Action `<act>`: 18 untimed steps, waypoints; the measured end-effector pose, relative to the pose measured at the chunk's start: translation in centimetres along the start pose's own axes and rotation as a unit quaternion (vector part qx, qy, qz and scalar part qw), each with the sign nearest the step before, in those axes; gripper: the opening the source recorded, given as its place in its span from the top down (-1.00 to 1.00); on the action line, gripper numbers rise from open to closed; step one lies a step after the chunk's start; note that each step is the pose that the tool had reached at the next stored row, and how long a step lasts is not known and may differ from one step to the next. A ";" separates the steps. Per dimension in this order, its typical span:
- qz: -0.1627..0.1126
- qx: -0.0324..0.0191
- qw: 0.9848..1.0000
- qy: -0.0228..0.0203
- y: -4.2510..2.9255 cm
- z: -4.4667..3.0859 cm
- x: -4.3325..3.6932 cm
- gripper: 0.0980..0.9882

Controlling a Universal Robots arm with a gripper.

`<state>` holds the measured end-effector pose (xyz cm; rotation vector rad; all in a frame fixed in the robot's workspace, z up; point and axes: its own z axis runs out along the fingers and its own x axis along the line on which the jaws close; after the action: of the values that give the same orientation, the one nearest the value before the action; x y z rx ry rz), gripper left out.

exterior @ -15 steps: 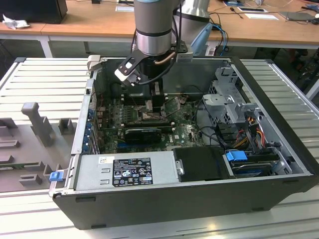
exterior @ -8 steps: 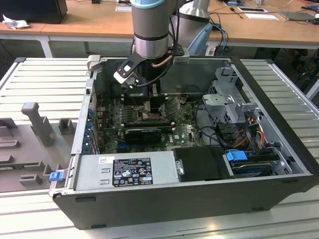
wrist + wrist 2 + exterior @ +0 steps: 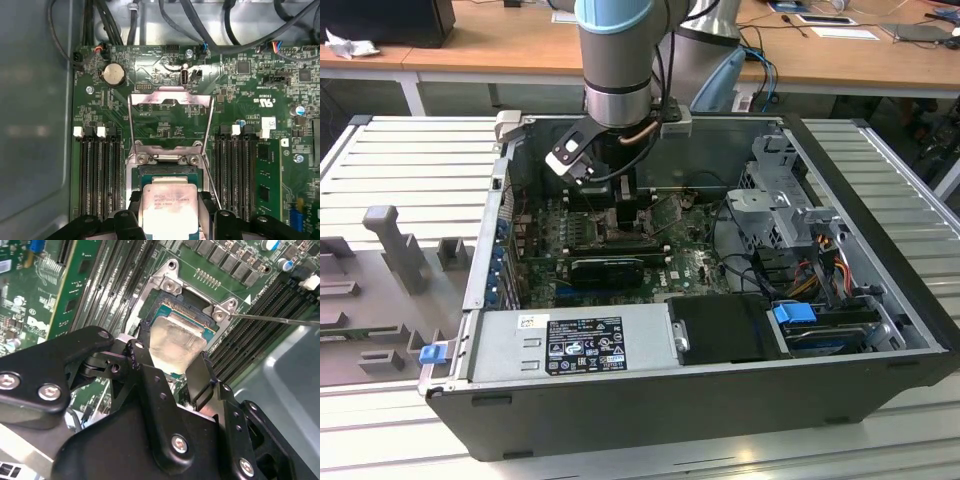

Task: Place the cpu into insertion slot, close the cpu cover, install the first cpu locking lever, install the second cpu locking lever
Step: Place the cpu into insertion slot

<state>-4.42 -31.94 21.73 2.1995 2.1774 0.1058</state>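
Placement of the cpu is the step in hand. In both wrist views the gripper is clenched on the chip, one finger on each of two opposite edges, with the pale metal face turned up. The chip hangs over the insertion slot. A strip of the slot's dark centre shows beyond the chip's far edge, so I judge it is not yet seated, though I cannot tell whether its underside touches the slot.

The cpu cover stands swung open on its hinge, away from the slot and clear of the descent. A thin locking lever runs out beside one corner of the slot's rim, apart from the fingers. In the exterior view the arm reaches down into the open computer case at the upper middle of the frame.

Doing this well means keeping the chip flat and square to the silvery rim, matching its corner and edge notches. It should go down without sideways slide or pressure, since the contacts would likely bend under a tilted or forced entry. The fingers also need room to part without catching the memory slots on either side.
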 end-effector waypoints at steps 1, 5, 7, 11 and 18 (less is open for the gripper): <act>0.003 0.000 1.000 0.000 -0.02 0.20 0.00 0.03; 0.003 0.000 1.000 0.000 -0.07 0.67 -0.01 0.03; 0.004 0.000 1.000 0.000 -0.08 0.82 -0.01 0.03; 0.009 0.000 1.000 -0.001 -0.10 1.09 -0.02 0.03; 0.009 0.000 1.000 -0.001 -0.09 1.54 -0.02 0.03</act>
<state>-4.38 -31.93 20.18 2.2184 2.1566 0.1045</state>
